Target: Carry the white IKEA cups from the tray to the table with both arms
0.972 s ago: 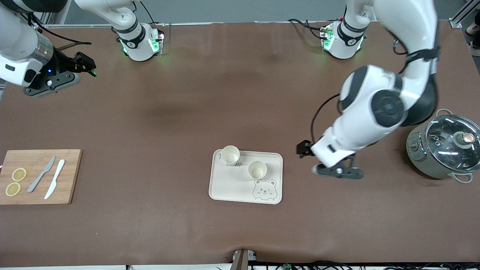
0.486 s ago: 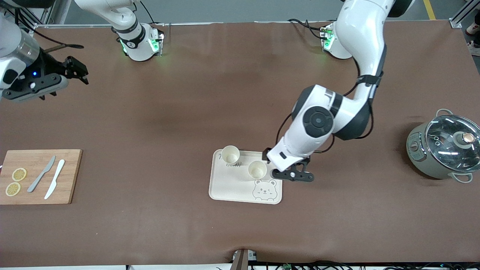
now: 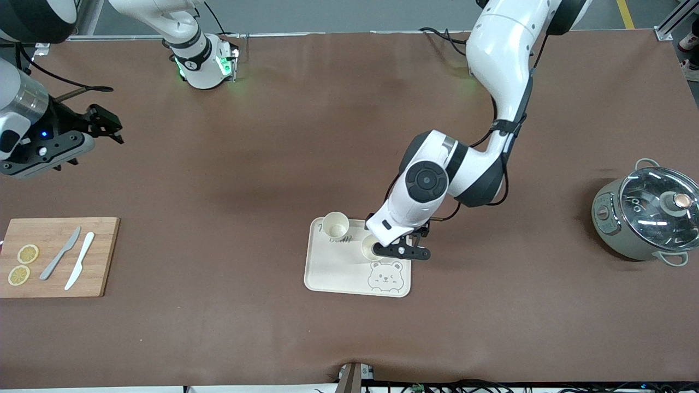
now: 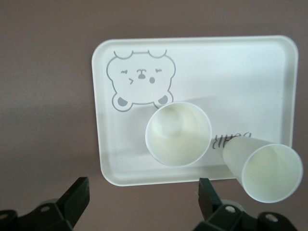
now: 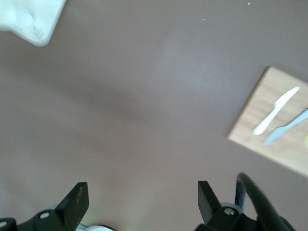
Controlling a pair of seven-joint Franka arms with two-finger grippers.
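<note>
Two white cups stand on the cream bear-printed tray (image 3: 333, 273). One cup (image 3: 335, 224) is at the tray's corner farther from the front camera. The other cup (image 3: 368, 249) is beside the bear print, partly hidden by my left gripper (image 3: 401, 252), which hangs open and empty above it. In the left wrist view both cups (image 4: 178, 134) (image 4: 267, 166) sit on the tray (image 4: 231, 67), and my left gripper (image 4: 143, 197) spans the tray's rim and bare table. My right gripper (image 3: 54, 154) is open and empty, up over bare table at the right arm's end (image 5: 142, 198).
A wooden cutting board (image 3: 104, 256) with two knives (image 3: 71, 259) and lemon slices lies at the right arm's end, also in the right wrist view (image 5: 250, 125). A grey pot with a glass lid (image 3: 647, 215) stands at the left arm's end.
My left arm has swung from beside the pot to over the tray and the cup by the bear print. My right gripper has drifted toward the cutting board. The cups have not moved.
</note>
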